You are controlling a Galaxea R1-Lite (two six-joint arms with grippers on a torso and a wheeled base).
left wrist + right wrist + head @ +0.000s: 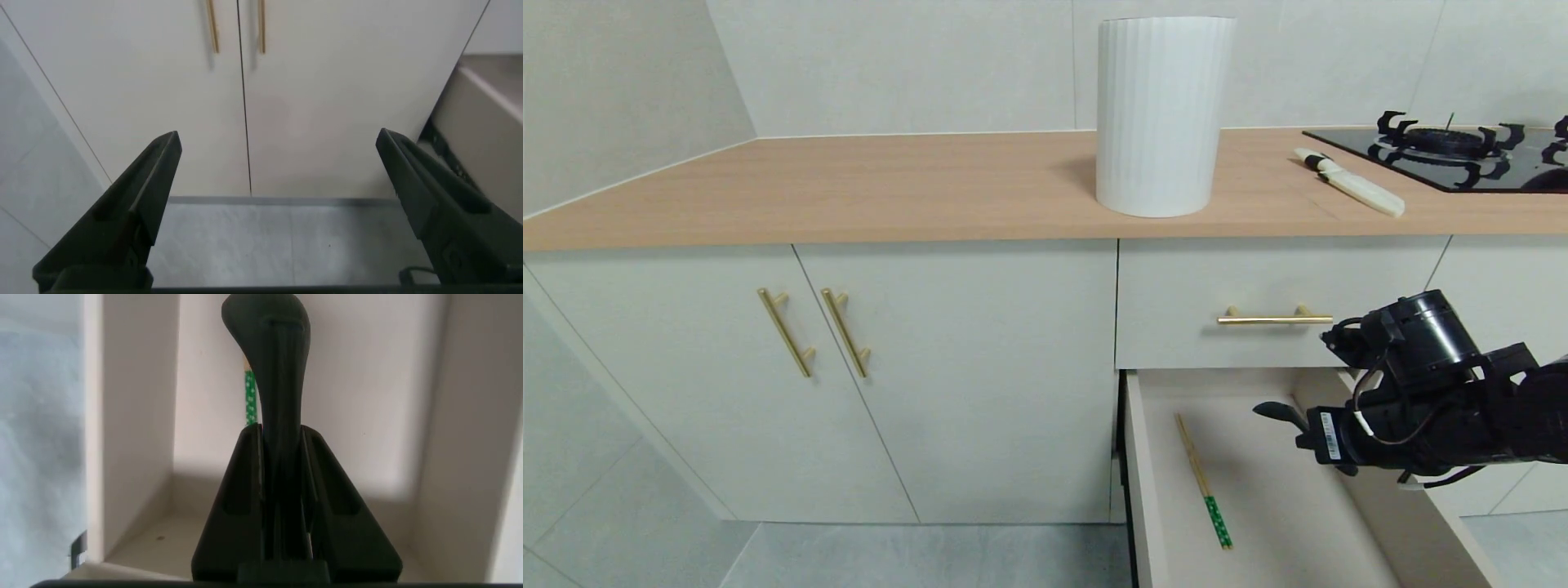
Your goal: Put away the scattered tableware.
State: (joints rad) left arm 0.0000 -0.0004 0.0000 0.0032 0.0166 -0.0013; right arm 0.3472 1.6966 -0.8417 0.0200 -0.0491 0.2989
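**A:** Where does the tableware stand?

**B:** Your right gripper [1298, 431] is clenched on a dark, spoon-like utensil [1274, 411], held roughly level above the open drawer [1141, 474]. A pair of chopsticks [1203, 482] with green ends lies on the drawer floor, nearer its left wall.

**A:** And the other arm?

**B:** Your left gripper [278, 155] hangs low in front of the cabinet doors [327, 90], jaws released and holding nothing.

**A:** How do you set this one down well?

**B:** I'd say bring the utensil close to the drawer floor before you let go, so it doesn't bounce or clatter. Lay it beside the chopsticks, not across them. Mind the drawer's right wall, which looks near your wrist. Open the jaws fully, then lift straight up so the fingers don't drag it.

**A:** Anything left out?

**B:** A white knife [1349, 183] lies on the countertop [849, 188], between the white ribbed container [1158, 114] and the gas hob [1445, 151]. It's probably your next piece.
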